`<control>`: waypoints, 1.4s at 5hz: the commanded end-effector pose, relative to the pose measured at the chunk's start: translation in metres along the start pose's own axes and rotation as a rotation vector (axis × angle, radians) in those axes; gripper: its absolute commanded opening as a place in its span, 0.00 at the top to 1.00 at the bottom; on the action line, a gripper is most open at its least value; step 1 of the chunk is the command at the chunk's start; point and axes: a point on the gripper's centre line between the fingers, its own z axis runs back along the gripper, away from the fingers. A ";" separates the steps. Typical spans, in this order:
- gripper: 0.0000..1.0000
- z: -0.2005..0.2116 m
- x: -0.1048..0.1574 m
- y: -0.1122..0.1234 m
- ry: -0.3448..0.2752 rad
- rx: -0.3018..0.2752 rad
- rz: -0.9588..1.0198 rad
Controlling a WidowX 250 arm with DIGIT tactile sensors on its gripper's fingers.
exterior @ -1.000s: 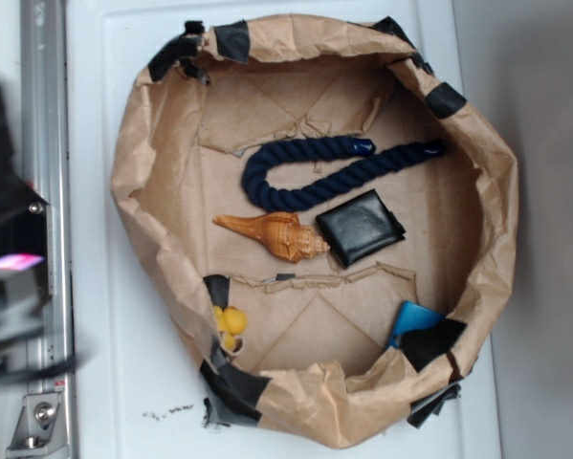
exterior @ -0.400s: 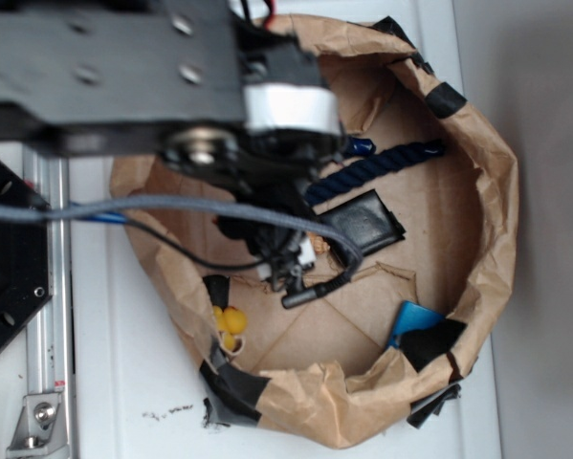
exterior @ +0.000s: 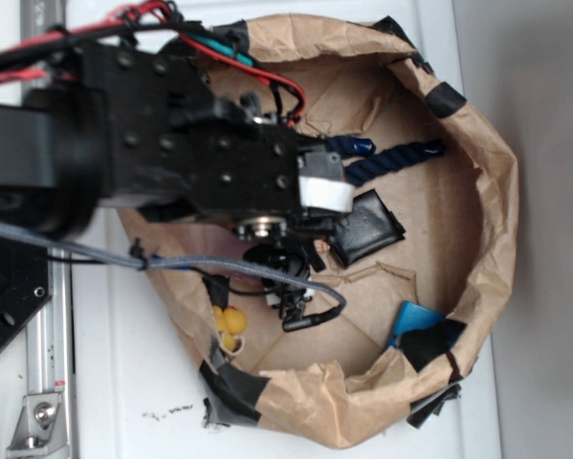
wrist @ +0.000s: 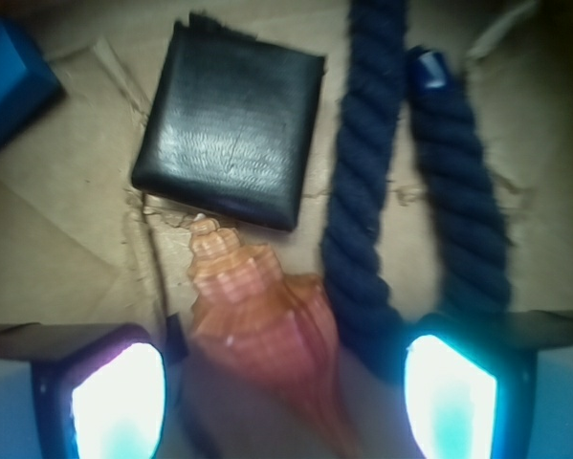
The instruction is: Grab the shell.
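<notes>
In the wrist view the orange-tan ridged shell (wrist: pixel 257 316) lies on brown paper, its knobbly end against the black pad and its narrow end running down between my fingers. My gripper (wrist: pixel 284 397) is open and hangs over it. One glowing pad (wrist: pixel 119 397) stands left of the shell and the other pad (wrist: pixel 449 397) right of it, both apart from it. In the exterior view my black arm (exterior: pixel 200 153) reaches over the paper basin and hides the shell and the fingers.
A black square pad (wrist: pixel 231 122) (exterior: pixel 364 228) touches the shell's far end. A navy rope (wrist: pixel 363 191) (exterior: pixel 396 158) runs close along the shell's right side, under the right finger. A blue object (exterior: pixel 415 320) and small yellow balls (exterior: pixel 229 325) lie near the crumpled paper wall (exterior: pixel 487 191).
My arm has swung in from the left over the basin, covering the shell that lay in plain sight a second ago. Since 0.4 s ago the arm's body has shifted in view.
</notes>
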 end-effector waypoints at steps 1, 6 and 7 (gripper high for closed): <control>0.00 -0.019 0.018 -0.020 -0.038 -0.047 -0.180; 1.00 0.096 0.037 -0.033 -0.070 0.017 -0.246; 1.00 0.130 0.041 -0.025 -0.033 0.065 -0.175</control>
